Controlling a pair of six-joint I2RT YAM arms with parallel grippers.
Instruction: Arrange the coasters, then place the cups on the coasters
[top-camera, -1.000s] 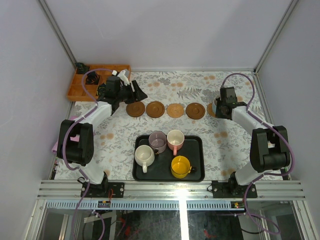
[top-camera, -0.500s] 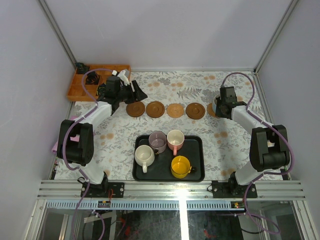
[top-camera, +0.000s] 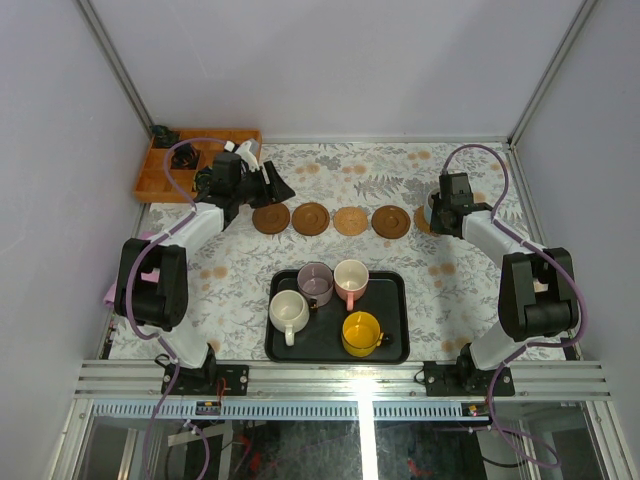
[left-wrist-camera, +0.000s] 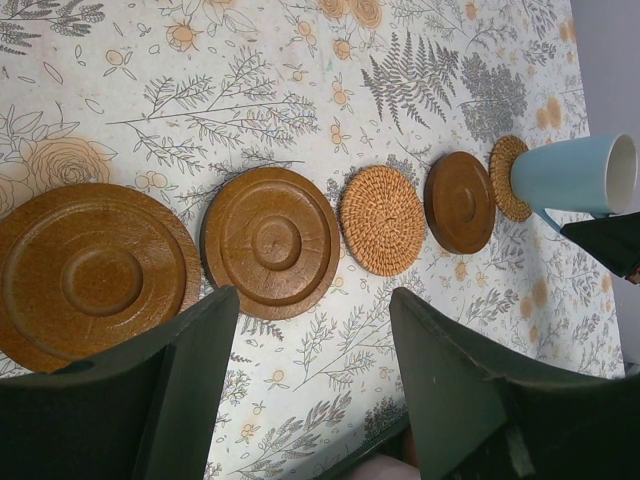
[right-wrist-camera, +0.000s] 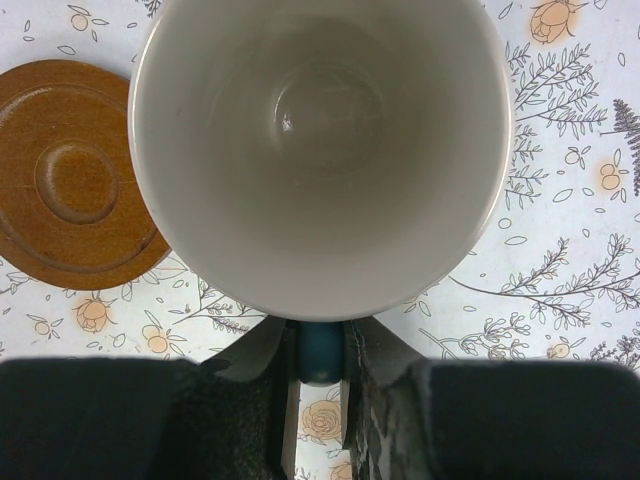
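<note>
Five coasters lie in a row across the table: brown wooden ones (top-camera: 270, 218) (top-camera: 311, 218) (top-camera: 391, 221), a woven one (top-camera: 350, 220), and a second woven one (left-wrist-camera: 503, 176) at the right end. My right gripper (right-wrist-camera: 322, 345) is shut on the handle of the light blue cup (right-wrist-camera: 320, 150), which sits upright over that end coaster; whether it touches is unclear. The left gripper (left-wrist-camera: 312, 300) is open and holds nothing, just behind the leftmost coaster (left-wrist-camera: 90, 272). Cream (top-camera: 289, 311), mauve (top-camera: 315, 283), pink (top-camera: 351, 279) and yellow (top-camera: 361, 332) cups stand on the black tray (top-camera: 392, 345).
An orange compartment box (top-camera: 160, 180) sits at the back left corner, close behind my left arm. Frame posts and grey walls bound the table. A pink item (top-camera: 110, 292) lies at the left edge.
</note>
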